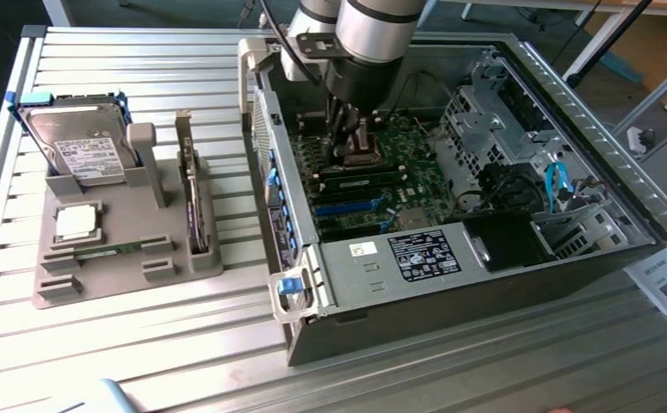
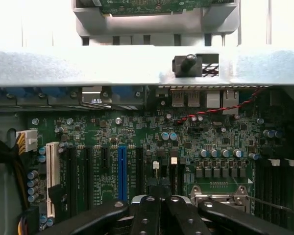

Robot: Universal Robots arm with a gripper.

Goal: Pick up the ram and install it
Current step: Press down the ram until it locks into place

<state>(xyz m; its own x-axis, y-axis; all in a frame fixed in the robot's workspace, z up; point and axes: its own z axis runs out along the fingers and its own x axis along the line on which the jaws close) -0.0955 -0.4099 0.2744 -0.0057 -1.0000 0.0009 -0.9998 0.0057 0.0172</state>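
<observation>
The ram (image 1: 113, 250), a thin green stick, lies flat in a slot of the grey holder (image 1: 103, 275) at the exterior view's left, outside the computer. My gripper (image 1: 352, 148) is far from it, reaching down inside the open computer case (image 1: 448, 267) just above the green motherboard (image 1: 419, 168). In the wrist view my gripper (image 2: 160, 198) hangs over the motherboard (image 2: 215, 134) with its black fingers (image 2: 146, 215) pressed together. The gripper is shut with nothing visible between the fingers. The tips hover by the long black memory slots (image 1: 362, 176) and the processor socket (image 2: 220, 196).
The holder also carries a silver hard drive (image 1: 81, 151), a square silver processor chip (image 1: 76, 222) and an upright expansion card (image 1: 199, 211). The case walls (image 1: 267, 155), drive cage (image 1: 488, 120), power supply (image 1: 425, 254) and blue cable (image 1: 555, 185) crowd the arm. Blue and white expansion slots (image 2: 121, 171) lie beside the fingers.
</observation>
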